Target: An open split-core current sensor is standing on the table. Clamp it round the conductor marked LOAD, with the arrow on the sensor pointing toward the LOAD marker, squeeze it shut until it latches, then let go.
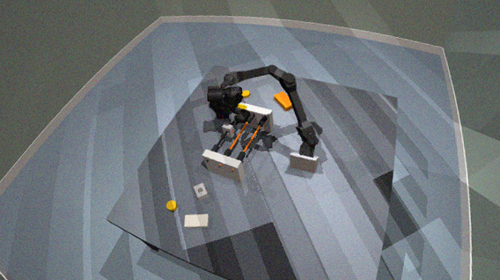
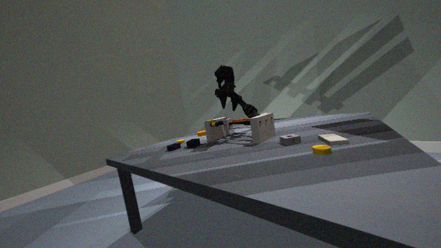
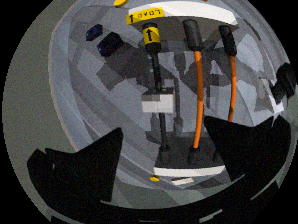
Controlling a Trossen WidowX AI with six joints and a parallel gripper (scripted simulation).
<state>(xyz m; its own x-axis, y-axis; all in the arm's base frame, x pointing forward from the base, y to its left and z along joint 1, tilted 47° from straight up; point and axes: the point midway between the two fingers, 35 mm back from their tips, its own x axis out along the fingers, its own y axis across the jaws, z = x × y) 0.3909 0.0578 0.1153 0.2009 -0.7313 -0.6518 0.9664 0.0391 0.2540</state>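
The pale grey sensor [image 1: 225,129] [image 3: 158,102] sits round the black conductor [image 1: 220,140] [image 3: 156,70], about midway between the two end blocks. It looks shut from above; its latch and arrow cannot be made out. The yellow LOAD marker [image 1: 241,106] [image 3: 145,15] is on the end block at that conductor's far end, and its arrow points away in the wrist view. My gripper [image 2: 229,108] [image 3: 164,125] is wide open and empty, above the conductors. Its fingertips stand to either side of the sensor in the wrist view, clear of it.
Two orange conductors [image 3: 200,90] [image 3: 232,85] run alongside. The near end block [image 1: 225,165] [image 2: 263,128] is white. Beyond it lie a grey block with a square opening [image 1: 200,190] [image 2: 289,139], a cream plate [image 1: 196,221] [image 2: 333,139] and a yellow disc [image 1: 172,205] [image 2: 322,149]. Two dark blocks [image 2: 193,143] [image 2: 173,147] lie aside.
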